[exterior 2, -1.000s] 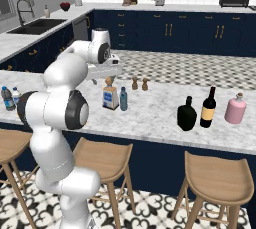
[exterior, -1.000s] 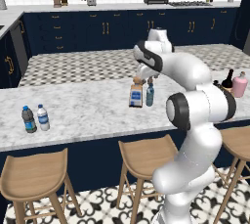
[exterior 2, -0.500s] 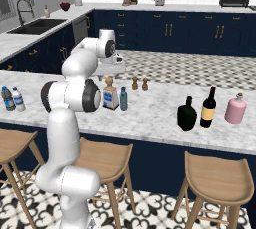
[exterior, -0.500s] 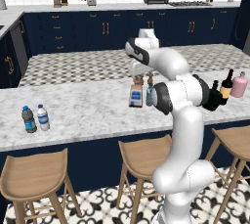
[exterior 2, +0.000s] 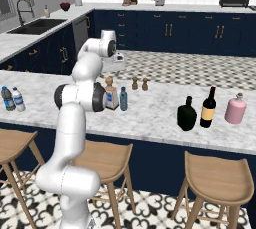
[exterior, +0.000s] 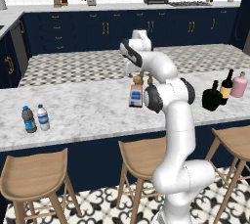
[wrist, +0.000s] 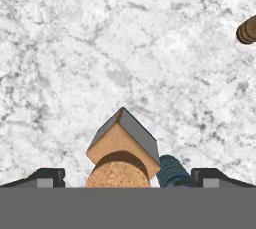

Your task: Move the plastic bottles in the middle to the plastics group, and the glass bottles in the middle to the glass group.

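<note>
My gripper (wrist: 130,178) is open and hangs above the square clear bottle (wrist: 122,143), whose cork stopper sits between the fingertips (wrist: 45,175). Nothing is held. That bottle (exterior 2: 111,98) stands mid-counter with the slim blue-grey plastic bottle (exterior 2: 123,99) just to its right, and its ribbed cap (wrist: 172,172) shows in the hand view. The gripper (exterior 2: 119,59) is down at the tops of both. The black flask (exterior 2: 187,115) stands next to the wine bottle (exterior 2: 208,108) and the pink bottle (exterior 2: 235,109). Two small water bottles (exterior 2: 7,98) (exterior 2: 18,99) stand at the far left.
Two brown shakers (exterior 2: 134,83) (exterior 2: 145,84) stand just behind the middle bottles, and one (wrist: 247,29) shows in the hand view. Wooden stools (exterior 2: 215,178) line the marble counter's (exterior 2: 160,123) near edge. My own arm (exterior: 166,96) hides the slim bottle in the left base view.
The arm has reached forward over the middle of the counter and the hand has drifted a little above the square bottle. The jaws stayed open. No bottle moved.
</note>
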Motion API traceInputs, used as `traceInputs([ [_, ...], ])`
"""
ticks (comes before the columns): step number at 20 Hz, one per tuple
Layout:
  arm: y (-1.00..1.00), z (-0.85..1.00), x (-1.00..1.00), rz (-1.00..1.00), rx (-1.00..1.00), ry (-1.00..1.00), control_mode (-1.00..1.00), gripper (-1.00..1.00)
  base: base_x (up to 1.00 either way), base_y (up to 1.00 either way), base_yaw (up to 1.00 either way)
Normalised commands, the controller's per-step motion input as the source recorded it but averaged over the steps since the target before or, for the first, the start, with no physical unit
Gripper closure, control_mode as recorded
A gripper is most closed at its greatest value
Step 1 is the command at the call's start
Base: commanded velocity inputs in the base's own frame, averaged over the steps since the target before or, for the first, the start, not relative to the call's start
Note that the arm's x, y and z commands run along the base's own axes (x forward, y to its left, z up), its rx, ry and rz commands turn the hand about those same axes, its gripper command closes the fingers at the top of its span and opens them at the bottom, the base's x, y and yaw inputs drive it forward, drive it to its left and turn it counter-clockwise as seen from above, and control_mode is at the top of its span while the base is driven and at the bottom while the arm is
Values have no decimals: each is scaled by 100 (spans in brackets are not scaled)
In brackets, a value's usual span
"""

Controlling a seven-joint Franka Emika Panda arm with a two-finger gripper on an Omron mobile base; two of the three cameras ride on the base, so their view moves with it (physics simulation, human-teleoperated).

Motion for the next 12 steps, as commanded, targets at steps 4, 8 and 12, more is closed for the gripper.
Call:
traceInputs([
  [4,7,-3,-18,0,0,0,-100,-100,0,0,0],
  [8,0,-8,-89,0,3,-3,-100,-100,0,0,0],
  [12,-8,-43,-99,0,1,-8,-100,-100,0,0,0],
])
